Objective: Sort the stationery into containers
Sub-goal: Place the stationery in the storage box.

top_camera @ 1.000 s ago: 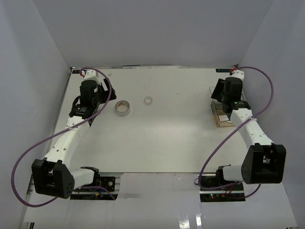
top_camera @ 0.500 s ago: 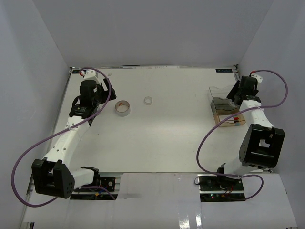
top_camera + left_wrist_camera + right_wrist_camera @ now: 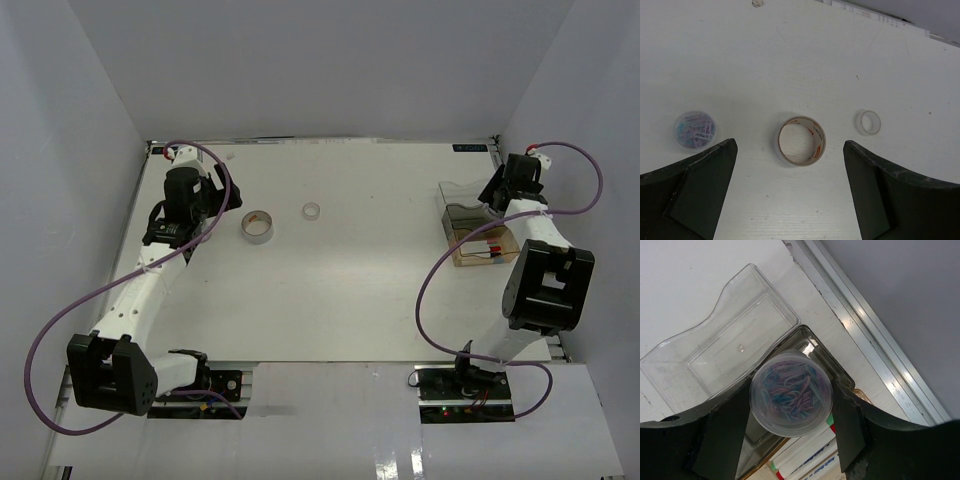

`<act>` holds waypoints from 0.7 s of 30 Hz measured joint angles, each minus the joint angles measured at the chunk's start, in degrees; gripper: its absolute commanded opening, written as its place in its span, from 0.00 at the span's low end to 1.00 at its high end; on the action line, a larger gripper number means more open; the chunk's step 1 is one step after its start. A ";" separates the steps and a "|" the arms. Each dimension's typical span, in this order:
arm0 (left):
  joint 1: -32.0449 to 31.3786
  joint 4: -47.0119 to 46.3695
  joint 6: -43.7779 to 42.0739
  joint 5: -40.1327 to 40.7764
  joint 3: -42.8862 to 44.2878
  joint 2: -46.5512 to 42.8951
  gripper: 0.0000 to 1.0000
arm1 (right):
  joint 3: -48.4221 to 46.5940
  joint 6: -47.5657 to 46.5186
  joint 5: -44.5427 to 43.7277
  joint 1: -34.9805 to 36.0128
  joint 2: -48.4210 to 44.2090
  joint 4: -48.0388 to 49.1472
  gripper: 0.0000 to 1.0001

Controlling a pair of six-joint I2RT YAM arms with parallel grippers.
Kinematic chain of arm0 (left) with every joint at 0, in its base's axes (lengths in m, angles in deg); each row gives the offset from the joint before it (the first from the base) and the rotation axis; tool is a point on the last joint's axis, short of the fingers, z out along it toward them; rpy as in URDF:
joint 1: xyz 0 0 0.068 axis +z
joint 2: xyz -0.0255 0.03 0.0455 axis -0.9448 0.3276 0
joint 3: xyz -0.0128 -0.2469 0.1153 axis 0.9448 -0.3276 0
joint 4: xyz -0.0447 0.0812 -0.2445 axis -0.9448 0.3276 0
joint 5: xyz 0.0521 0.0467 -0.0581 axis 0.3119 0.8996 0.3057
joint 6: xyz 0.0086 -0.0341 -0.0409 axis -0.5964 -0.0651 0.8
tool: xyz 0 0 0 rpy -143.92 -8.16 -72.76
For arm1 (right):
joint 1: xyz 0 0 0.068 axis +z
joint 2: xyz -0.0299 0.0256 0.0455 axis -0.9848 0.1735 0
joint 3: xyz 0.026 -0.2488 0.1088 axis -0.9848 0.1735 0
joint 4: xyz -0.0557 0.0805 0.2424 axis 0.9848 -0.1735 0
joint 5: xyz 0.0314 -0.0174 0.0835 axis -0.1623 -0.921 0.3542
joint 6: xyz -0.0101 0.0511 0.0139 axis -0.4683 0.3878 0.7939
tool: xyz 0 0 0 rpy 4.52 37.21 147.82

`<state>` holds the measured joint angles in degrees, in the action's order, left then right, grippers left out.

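White table (image 3: 350,290), pale grey walls (image 3: 320,60)

Robot test cell in a laboratory.
Plain white desk (image 3: 350,300) closed in on three sides by bare grey panels (image 3: 330,60), with a left arm (image 3: 140,290) and a right arm (image 3: 535,240) bolted at its near edge, purple cables (image 3: 419,300) looping loose, a circuit board (image 3: 465,392) beside the right base.

No legible txt anywhere. Red print inside beige round tape roll (image 3: 800,140): too small to read. Blue lettering on thin white plastic markers (image 3: 807,452): blurred. Small dark label strip (image 3: 470,148) at far edge of white table (image 3: 360,290): unreadable.
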<state>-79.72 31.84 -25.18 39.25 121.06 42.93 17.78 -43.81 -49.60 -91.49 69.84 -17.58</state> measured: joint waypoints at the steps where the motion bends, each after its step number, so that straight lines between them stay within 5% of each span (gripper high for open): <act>1: 0.07 -0.02 0.02 -0.11 0.00 0.00 0.98 | 0.00 0.02 0.00 -0.22 0.28 -0.04 0.43; 10: 0.55 0.00 0.37 -1.22 0.00 0.00 0.98 | 0.00 0.28 0.04 -1.38 2.78 0.07 0.48; 21: 0.92 -0.02 0.46 -1.75 0.00 0.00 0.98 | 0.00 1.05 0.00 -1.53 4.59 0.11 0.79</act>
<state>-78.80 31.82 -24.72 37.50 121.06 42.93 17.78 -42.76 -49.60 -93.02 74.43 -17.47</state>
